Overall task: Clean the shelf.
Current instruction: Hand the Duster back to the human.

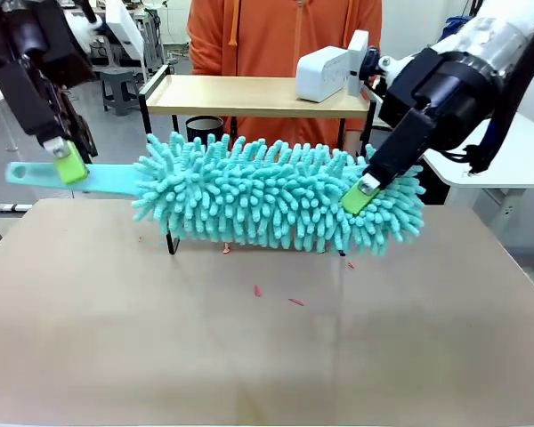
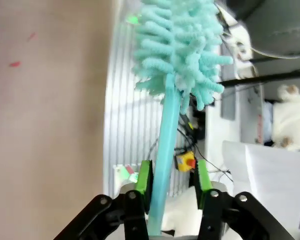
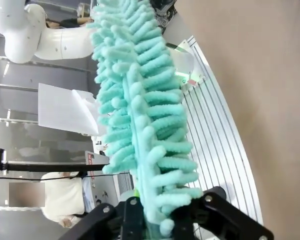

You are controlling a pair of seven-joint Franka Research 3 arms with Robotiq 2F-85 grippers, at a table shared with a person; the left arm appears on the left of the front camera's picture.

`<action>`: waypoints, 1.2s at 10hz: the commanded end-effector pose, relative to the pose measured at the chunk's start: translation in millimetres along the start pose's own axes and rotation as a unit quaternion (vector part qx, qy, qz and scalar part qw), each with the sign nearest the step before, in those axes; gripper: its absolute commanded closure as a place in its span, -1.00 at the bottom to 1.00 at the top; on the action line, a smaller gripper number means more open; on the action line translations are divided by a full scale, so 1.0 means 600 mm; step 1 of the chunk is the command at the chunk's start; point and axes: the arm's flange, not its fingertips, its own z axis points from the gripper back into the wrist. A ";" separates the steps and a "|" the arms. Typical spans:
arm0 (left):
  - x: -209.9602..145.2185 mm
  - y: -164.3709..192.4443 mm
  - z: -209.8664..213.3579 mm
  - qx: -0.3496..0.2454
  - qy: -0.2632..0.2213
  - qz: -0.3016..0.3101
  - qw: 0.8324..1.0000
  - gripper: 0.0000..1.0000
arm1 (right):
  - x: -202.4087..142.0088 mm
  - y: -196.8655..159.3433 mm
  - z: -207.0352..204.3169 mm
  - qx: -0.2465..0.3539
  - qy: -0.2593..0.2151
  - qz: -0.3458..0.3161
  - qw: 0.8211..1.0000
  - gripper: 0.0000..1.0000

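Front view: a fluffy turquoise microfibre duster (image 1: 276, 203) is spanned before the two-tier wooden shelf (image 1: 249, 96), its tip clamped by the right gripper (image 1: 360, 196); left wrist view: the left gripper (image 2: 172, 182) is parted around the flat handle (image 2: 162, 160), so sagging is risked; right wrist view: that grip is confirmed.
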 end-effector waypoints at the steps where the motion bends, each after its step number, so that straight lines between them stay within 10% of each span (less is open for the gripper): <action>1: -0.075 -0.002 0.044 0.035 -0.101 0.054 0.993 -1.00 | -0.048 -0.008 0.033 0.013 -0.027 -0.001 1.000 1.00; 2: -0.128 0.008 0.083 0.069 -0.190 0.098 0.974 -1.00 | -0.075 -0.006 0.051 0.018 -0.042 -0.004 0.999 1.00; 4: -0.251 0.022 0.152 0.119 -0.441 0.172 0.873 -1.00 | -0.133 0.012 0.095 0.019 -0.081 0.006 0.996 1.00; 5: -0.302 0.030 0.161 0.132 -0.529 0.192 0.816 -1.00 | -0.173 0.033 0.129 0.005 -0.135 0.015 0.991 1.00; 6: -0.325 0.047 0.159 0.128 -0.563 0.191 0.794 -1.00 | -0.213 0.054 0.162 0.001 -0.194 0.034 0.980 1.00; 8: -0.340 0.098 0.152 0.110 -0.591 0.192 0.776 -1.00 | -0.299 0.075 0.230 0.007 -0.344 0.011 0.939 1.00; 11: -0.314 0.148 0.137 0.076 -0.575 0.189 0.792 -1.00 | -0.444 0.008 0.291 0.004 -0.559 -0.115 0.821 1.00; 12: -0.361 0.131 0.154 0.093 -0.594 0.221 0.768 -1.00 | -0.471 -0.032 0.291 0.023 -0.581 -0.150 0.800 1.00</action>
